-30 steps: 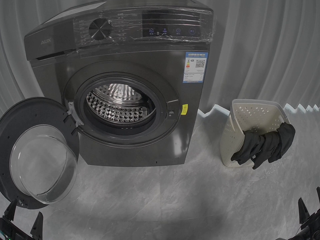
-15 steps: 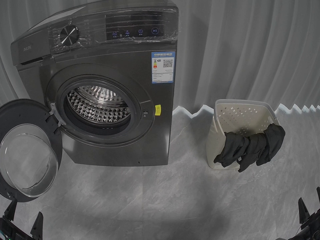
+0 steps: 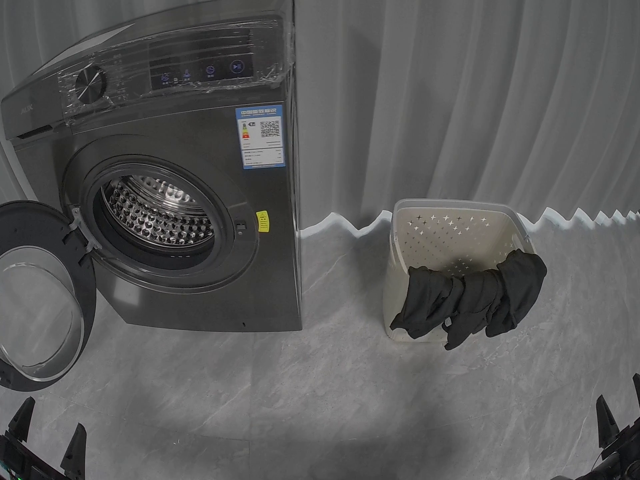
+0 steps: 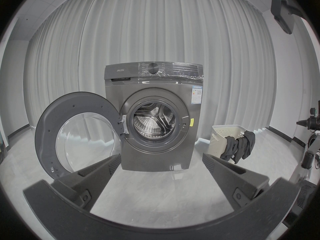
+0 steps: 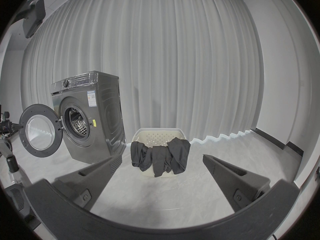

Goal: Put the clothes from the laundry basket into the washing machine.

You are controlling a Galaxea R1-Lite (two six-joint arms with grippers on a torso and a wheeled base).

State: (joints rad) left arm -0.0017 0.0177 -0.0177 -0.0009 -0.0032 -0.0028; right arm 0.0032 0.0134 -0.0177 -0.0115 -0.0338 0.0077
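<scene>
A dark grey washing machine (image 3: 200, 235) stands at the left with its round door (image 3: 37, 295) swung open and the steel drum (image 3: 157, 211) showing. To its right a white perforated laundry basket (image 3: 453, 235) sits on the floor. Dark clothes (image 3: 470, 295) hang over the basket's front rim. My left gripper (image 4: 160, 170) is open and empty, low and well back from the machine (image 4: 156, 114). My right gripper (image 5: 161, 172) is open and empty too, facing the basket (image 5: 156, 137) and its clothes (image 5: 160, 155) from a distance.
Grey tiled floor (image 3: 333, 395) lies between me and both things. White curtains (image 3: 467, 88) hang behind. The open door juts out toward my left side.
The head view has swung to the right, so the machine and basket sit further left in the picture. Both grippers stay low at the picture's corners.
</scene>
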